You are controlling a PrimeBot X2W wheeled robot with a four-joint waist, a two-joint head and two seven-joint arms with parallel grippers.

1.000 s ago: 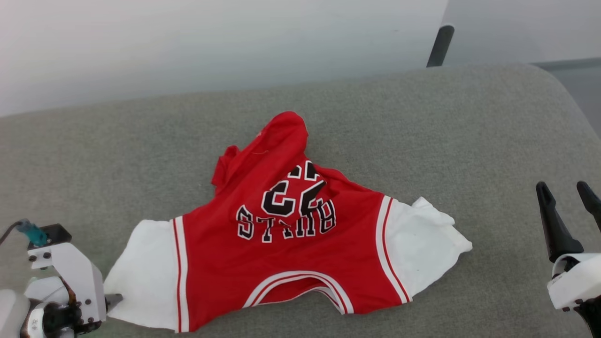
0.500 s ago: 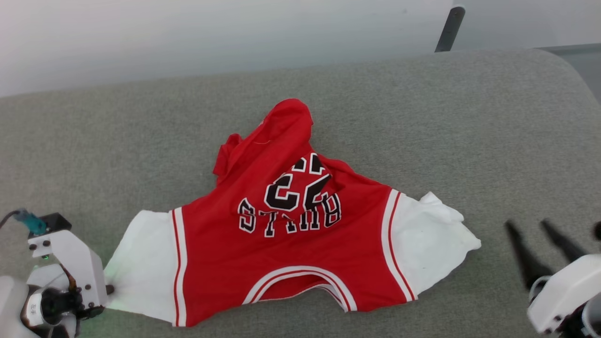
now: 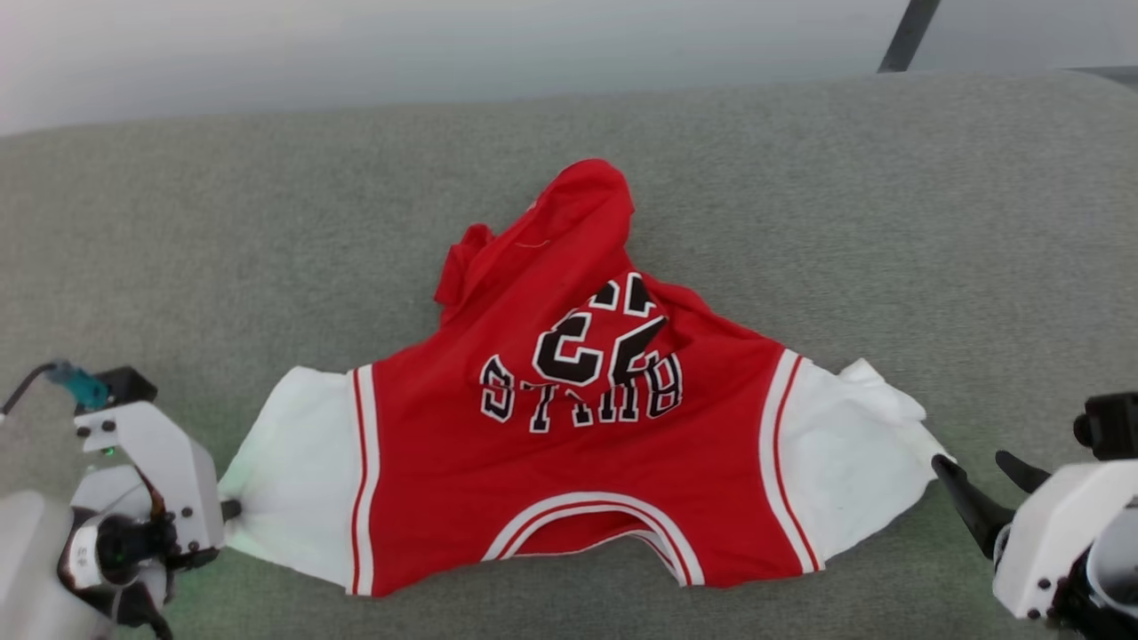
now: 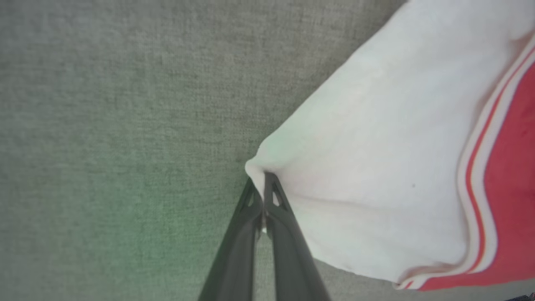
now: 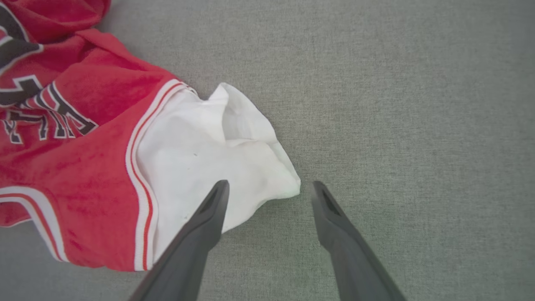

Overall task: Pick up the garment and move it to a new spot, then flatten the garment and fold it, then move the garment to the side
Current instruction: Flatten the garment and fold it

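Note:
The garment (image 3: 578,453) is a red jersey with white sleeves and an upside-down black print, lying on the grey cushion with its far part bunched up. My left gripper (image 3: 233,510) is shut on the edge of the left white sleeve (image 4: 355,175), its fingertips (image 4: 262,184) pinching a small peak of cloth. My right gripper (image 3: 973,476) is open at the tip of the right white sleeve (image 5: 217,154). One finger (image 5: 209,213) lies over that sleeve; the other finger (image 5: 330,213) is above bare cushion beside the sleeve's corner.
The grey fabric cushion (image 3: 889,222) spreads wide on all sides of the garment. A dark leg or post (image 3: 902,40) stands beyond its far right edge, against a pale wall.
My left gripper has closed on the left sleeve edge. My right gripper has moved in toward the right sleeve's corner, still open. The head view has shifted, so the whole scene sits higher and further right.

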